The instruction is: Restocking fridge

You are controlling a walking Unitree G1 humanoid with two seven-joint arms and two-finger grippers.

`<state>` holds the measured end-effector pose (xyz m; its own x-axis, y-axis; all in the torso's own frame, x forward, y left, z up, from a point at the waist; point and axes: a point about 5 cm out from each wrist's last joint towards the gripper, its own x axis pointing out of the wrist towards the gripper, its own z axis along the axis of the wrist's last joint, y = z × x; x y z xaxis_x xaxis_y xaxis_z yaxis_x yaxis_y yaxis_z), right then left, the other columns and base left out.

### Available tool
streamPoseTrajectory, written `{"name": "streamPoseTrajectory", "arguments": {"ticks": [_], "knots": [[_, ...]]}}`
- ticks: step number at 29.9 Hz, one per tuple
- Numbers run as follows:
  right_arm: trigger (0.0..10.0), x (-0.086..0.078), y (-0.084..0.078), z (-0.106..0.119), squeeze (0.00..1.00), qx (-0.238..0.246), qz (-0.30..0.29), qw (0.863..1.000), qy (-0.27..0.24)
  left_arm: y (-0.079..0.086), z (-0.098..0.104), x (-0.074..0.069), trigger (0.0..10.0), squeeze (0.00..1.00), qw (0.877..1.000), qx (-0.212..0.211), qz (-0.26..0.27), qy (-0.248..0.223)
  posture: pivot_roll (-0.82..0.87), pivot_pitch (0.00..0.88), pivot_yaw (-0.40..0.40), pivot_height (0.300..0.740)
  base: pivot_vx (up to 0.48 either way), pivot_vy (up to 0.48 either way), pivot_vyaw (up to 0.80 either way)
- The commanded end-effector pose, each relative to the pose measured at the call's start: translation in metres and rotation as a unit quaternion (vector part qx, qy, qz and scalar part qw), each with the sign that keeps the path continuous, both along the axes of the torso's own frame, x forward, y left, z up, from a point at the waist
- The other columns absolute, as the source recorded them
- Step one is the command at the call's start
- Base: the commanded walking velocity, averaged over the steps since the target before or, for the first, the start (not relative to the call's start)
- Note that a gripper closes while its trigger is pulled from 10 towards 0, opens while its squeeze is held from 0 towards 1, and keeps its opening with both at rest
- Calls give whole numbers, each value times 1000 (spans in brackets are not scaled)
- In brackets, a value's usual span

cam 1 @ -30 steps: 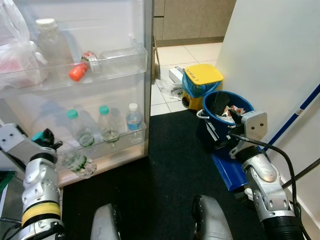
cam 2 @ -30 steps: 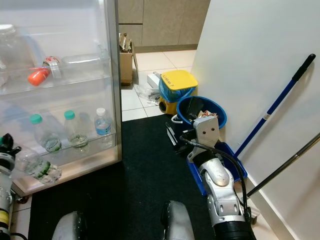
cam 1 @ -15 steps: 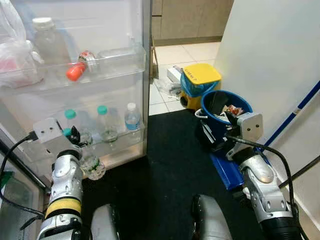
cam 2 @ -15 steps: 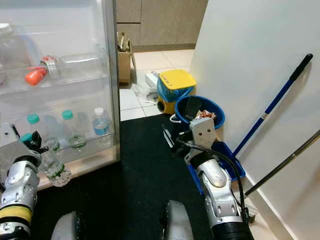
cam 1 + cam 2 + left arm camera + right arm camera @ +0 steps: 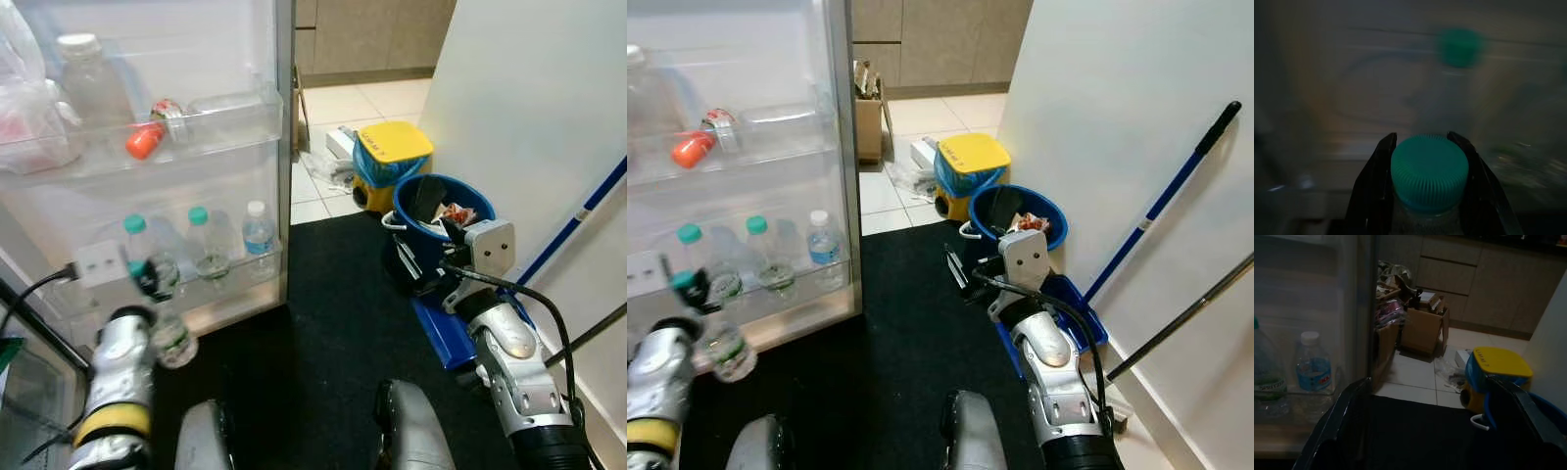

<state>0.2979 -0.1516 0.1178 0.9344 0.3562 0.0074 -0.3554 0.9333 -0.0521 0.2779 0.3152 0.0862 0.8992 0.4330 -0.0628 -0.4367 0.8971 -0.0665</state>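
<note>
My left gripper [image 5: 1429,147] is shut on the green cap of a clear water bottle [image 5: 172,339], its fingers [image 5: 1374,181] clamped on both sides of the cap. The bottle hangs, blurred, just in front of the fridge door's lower shelf [image 5: 225,286]. On that shelf stand two green-capped bottles [image 5: 204,245] and a smaller white-capped one [image 5: 259,233]. The upper door shelf [image 5: 220,132] carries a lying orange-capped bottle [image 5: 149,135], a tall jar [image 5: 86,73] and a plastic bag [image 5: 27,117]. My right gripper [image 5: 1430,382] is open and held low by the blue bucket.
A black mat [image 5: 323,323] covers the floor before the fridge. To the right stand a yellow-lidded bin [image 5: 394,149], a blue bucket [image 5: 421,194] with rubbish, a blue dustpan [image 5: 443,331] and a blue mop handle [image 5: 588,211] against the white wall. Cardboard boxes [image 5: 1422,325] sit beyond the door.
My left arm has moved a little and lowered the bottle slightly by the lower door shelf. The right arm has stayed put.
</note>
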Motion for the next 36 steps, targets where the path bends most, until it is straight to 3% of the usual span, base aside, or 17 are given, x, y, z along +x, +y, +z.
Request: {"name": "streamPoseTrajectory", "arguments": {"ticks": [1,3,4,6,9,12,16,18,22,26,28,36], "knots": [[10000,1,-4,3,0,-1,-8,1000,-3,8,12,0,10000,0,999,-21,5,-27,-43,37,-96,436,0,0,0],[10000,1,-4,3,0,-1,-7,1000,-4,10,15,0,10000,0,999,-36,11,-38,-43,37,-96,436,0,0,0],[10000,2,-4,4,0,1,-8,1000,-6,17,22,0,10000,0,994,-86,30,-66,-36,40,-94,436,0,0,0],[10000,2,-4,4,0,2,-8,1000,-7,19,23,0,10000,0,992,-96,34,-72,-36,40,-94,436,0,0,0],[10000,4,-2,5,0,3,-9,1000,-7,26,31,4,10000,0,983,-144,44,-100,-37,33,-88,436,0,0,0],[10000,4,-1,5,0,3,-9,1000,-8,29,34,6,10000,0,981,-156,48,-109,-43,30,-82,436,0,0,0],[10000,3,-6,4,0,2,-16,1000,-8,49,41,0,10000,0,974,-174,68,-125,-42,7,-65,436,0,0,0],[10000,4,-8,2,0,3,-20,1000,-6,62,38,-5,10000,0,970,-190,82,-125,-30,0,-65,436,0,0,0],[10000,5,-7,2,0,5,-20,1000,-6,67,33,-6,10000,0,966,-206,101,-122,-26,0,-65,436,0,0,0],[10000,7,-6,2,0,8,-19,1000,-6,67,29,-5,10000,0,963,-217,108,-117,-22,0,-66,436,0,0,0],[10000,9,-3,4,0,8,-15,1000,-10,56,25,5,10000,0,971,-203,86,-95,-27,0,-67,436,0,0,0],[10000,9,-4,4,0,5,-13,1000,-10,39,27,21,10000,0,966,-224,65,-110,-28,0,-74,436,0,0,0]]}}
